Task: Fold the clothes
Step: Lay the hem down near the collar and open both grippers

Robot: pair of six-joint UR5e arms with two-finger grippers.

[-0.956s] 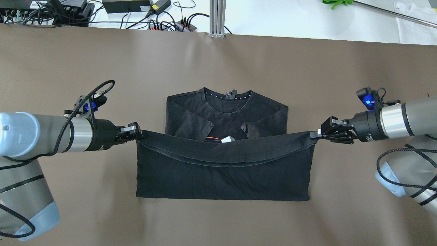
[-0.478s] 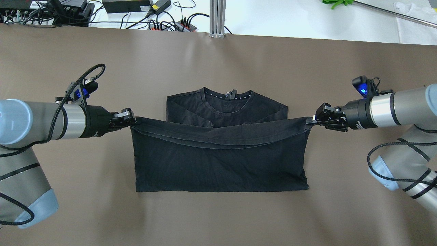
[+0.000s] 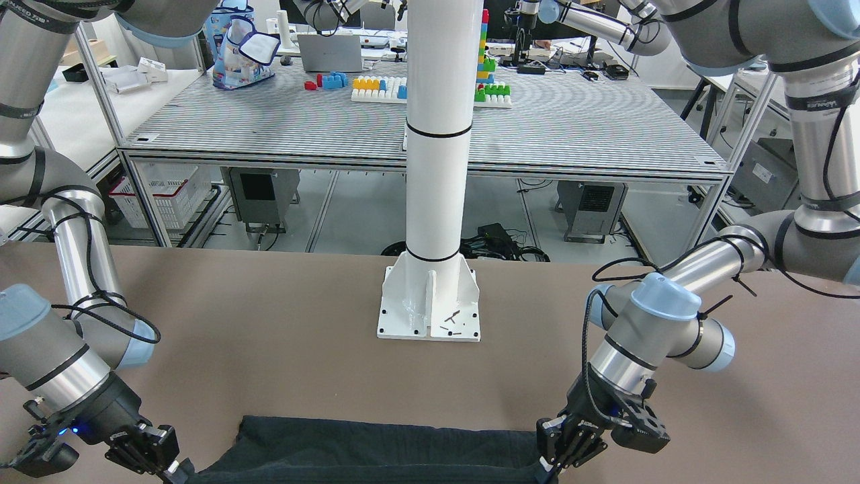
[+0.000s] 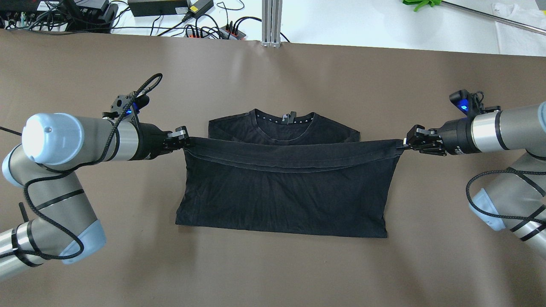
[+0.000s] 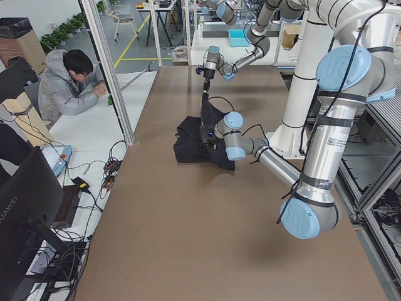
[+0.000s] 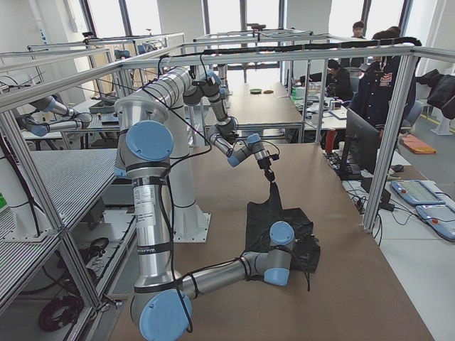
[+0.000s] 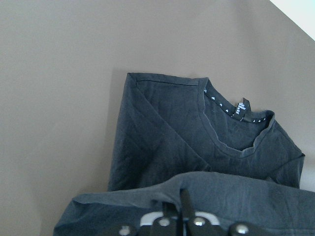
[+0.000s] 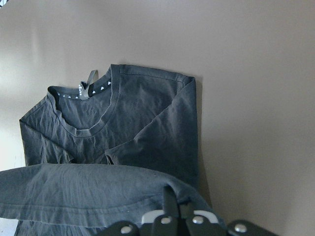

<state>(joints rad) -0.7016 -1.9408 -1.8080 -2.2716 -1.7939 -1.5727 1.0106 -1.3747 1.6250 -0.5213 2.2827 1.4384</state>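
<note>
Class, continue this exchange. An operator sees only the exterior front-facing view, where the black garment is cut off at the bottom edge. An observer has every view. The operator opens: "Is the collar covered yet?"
Observer: No. From overhead, the collar of the black garment lies exposed beyond the raised hem.
Operator: Do both grippers have that hem?
Observer: Yes. The left gripper and right gripper are each shut on a hem corner, with the fabric stretched between them.
Operator: And the sleeves?
Observer: The right wrist view shows a sleeve folded in over the chest.
</note>
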